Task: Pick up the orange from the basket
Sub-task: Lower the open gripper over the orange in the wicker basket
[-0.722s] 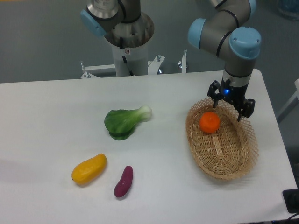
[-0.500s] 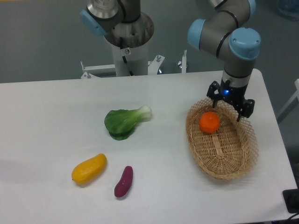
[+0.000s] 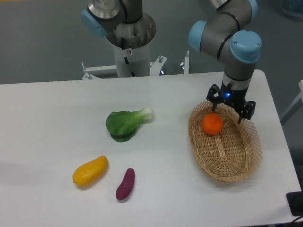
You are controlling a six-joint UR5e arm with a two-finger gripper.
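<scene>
Shifted slightly left since before, hand (image 3: 227, 111) hangs spread over basket (image 3: 226, 169) far end, just right of orange (image 3: 212, 124) inside. Bok choy (image 3: 126, 123), mango (image 3: 90, 170), purple yam (image 3: 125, 184) lie well apart on counter (image 3: 57, 123).

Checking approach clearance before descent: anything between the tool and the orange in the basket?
Nothing visible. The tool is open, just behind and right of the orange, above the basket far rim. The orange lies alone in the basket, top uncovered. The other produce lies well away to the left.
</scene>
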